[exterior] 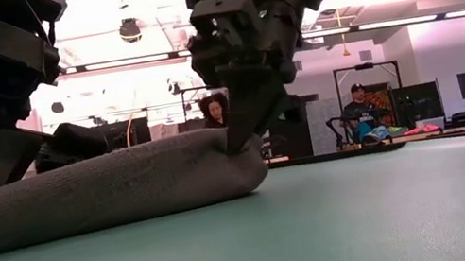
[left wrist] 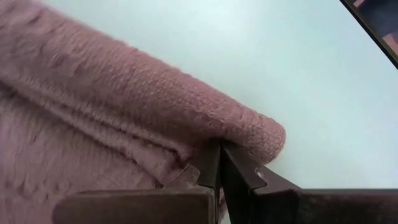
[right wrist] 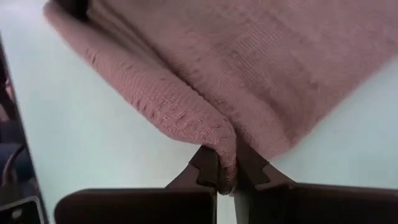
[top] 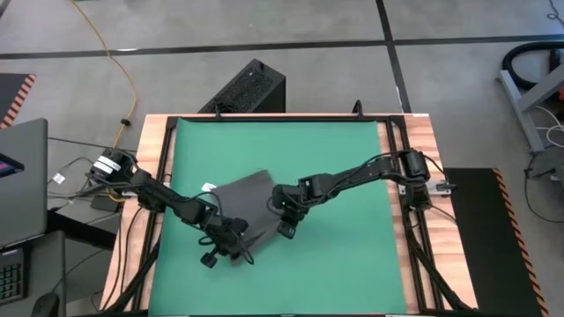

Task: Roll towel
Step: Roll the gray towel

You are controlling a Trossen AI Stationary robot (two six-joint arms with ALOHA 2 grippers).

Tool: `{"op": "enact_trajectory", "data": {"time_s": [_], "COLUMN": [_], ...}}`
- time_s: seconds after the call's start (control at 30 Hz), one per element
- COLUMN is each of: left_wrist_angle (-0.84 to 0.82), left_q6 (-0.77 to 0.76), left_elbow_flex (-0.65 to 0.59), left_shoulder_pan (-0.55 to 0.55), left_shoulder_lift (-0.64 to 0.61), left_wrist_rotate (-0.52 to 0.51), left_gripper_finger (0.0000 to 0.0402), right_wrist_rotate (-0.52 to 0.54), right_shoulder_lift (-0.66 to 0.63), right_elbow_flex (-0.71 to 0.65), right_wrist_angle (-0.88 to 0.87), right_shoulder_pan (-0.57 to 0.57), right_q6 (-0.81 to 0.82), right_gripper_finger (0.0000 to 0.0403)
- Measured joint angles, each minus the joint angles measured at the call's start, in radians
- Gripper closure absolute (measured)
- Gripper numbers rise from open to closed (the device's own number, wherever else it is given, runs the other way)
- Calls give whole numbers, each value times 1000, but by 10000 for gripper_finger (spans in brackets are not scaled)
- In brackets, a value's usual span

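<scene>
Grey towel (top: 249,195) lies mid green mat (top: 344,150), its near edge folded over; we see the left gripper (top: 231,239) and right gripper (top: 288,227) each pinching that fold.

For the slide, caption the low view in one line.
Right gripper pinches the rolled edge of the dark grey soft towel on the green mat.

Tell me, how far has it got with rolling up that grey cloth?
Barely started, it seems. Done: the near edge of the towel is turned over into a thick rounded fold on the green mat. In hand: the left claw and the right claw are each shut on that fold, one at each end. Left: most of the cloth lies flat beyond the fold, unrolled.
</scene>
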Motion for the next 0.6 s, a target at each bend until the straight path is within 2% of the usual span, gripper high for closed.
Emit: {"op": "enact_trajectory", "data": {"time_s": [0.17,0.37,0.6], "left_wrist_angle": [2,0,-28], "left_q6": [46,35,-111], "left_elbow_flex": [0,2,78], "left_shoulder_pan": [4,24,29], "left_shoulder_lift": [0,-1,-33], "left_wrist_rotate": [-4,-1,-53], "left_gripper_finger": [401,401,402], "right_wrist_rotate": [7,80,100], "right_shoulder_lift": [0,0,0], "right_elbow_flex": [0,-1,-1], "right_wrist_angle": [16,28,30], "right_shoulder_pan": [-20,-19,-18], "right_q6": [29,80,76], "right_gripper_finger": [373,373,373]}}
